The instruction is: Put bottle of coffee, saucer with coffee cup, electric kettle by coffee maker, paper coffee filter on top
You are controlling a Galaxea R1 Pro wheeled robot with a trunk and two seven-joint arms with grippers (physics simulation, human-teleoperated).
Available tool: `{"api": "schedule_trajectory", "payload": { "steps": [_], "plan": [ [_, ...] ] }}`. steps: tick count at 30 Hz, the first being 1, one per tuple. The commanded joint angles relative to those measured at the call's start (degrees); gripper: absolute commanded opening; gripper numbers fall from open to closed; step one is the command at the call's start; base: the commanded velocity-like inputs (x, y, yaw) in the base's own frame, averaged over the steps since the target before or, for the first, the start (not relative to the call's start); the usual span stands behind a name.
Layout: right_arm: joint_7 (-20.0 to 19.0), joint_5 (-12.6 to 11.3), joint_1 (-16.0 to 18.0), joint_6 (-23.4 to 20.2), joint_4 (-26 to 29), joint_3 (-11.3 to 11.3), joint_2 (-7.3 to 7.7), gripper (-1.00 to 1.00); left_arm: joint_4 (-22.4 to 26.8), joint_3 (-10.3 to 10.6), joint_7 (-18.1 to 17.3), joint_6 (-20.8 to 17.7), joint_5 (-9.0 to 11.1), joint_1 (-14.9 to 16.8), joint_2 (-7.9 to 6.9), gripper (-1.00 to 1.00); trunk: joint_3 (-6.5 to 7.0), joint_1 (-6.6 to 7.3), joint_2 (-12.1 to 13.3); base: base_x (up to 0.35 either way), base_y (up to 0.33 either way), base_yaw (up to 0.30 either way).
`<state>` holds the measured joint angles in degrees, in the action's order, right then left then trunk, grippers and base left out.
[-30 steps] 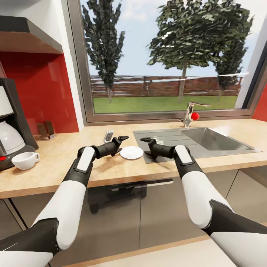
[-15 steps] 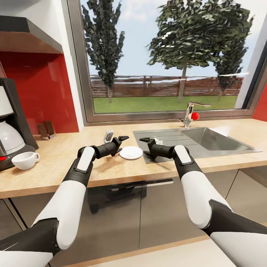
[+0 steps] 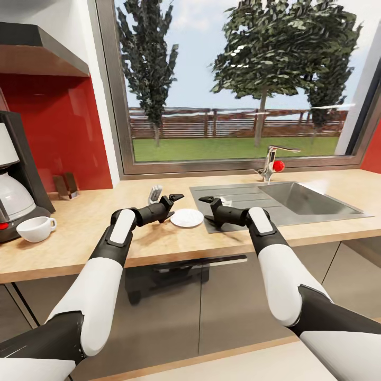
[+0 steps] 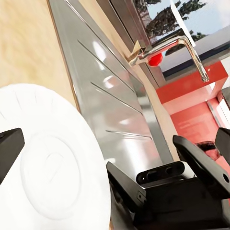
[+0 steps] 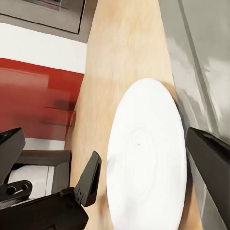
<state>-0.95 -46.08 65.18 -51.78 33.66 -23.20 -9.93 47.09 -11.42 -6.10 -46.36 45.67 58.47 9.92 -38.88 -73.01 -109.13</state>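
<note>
Saucer (image 3: 187,217): white, lying flat on the counter (image 3: 159,238), just left of the sink's drainboard (image 3: 233,198) and between the two grippers; its rim touches or slightly overlaps the drainboard edge, seen in the right wrist view (image 5: 146,158) and in the left wrist view (image 4: 50,165).
Left gripper (image 3: 173,201): fingers spread, nothing between them, just left of the saucer and low over the counter, pointing right.
Right gripper (image 3: 207,200): fingers spread, holding nothing, just right of the saucer over the drainboard, pointing left toward the left gripper; seen in the left wrist view too (image 4: 187,167).
Cup (image 3: 36,228): white, upright on the counter at far left, handle to the right, just in front of the coffee maker; well apart from the saucer.
Coffee maker (image 3: 16,180): black body with a white carafe, on the counter at the left edge against the red wall.
Sink (image 3: 312,198): steel basin to the right of the drainboard.
Faucet (image 3: 271,161): behind the sink near the window, with a red knob (image 3: 278,165).
Small item (image 3: 154,193): pale, standing on the counter just beyond the left gripper; too small to tell what it is.
Brown blocks (image 3: 65,186): two, against the red wall right of the coffee maker.
</note>
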Motion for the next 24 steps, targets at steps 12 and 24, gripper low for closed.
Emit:
{"api": "schedule_trajectory", "payload": {
  "steps": [12,24],
  "plan": [
    [0.1,1.8,0.0,-0.5,-3.2,-0.2,-0.07,1.00,-0.1,-0.4,-0.3,-0.4,-0.3,0.1,0.08,1.00,-0.08,0.00,0.0,0.000,0.000,0.000],
    [0.0,1.3,0.8,-0.5,-3.2,-0.2,-0.07,1.00,-2.5,-1.5,-0.2,-0.3,-0.4,0.1,0.08,1.00,-0.08,0.00,0.0,0.000,0.000,0.000]
  ]
}}
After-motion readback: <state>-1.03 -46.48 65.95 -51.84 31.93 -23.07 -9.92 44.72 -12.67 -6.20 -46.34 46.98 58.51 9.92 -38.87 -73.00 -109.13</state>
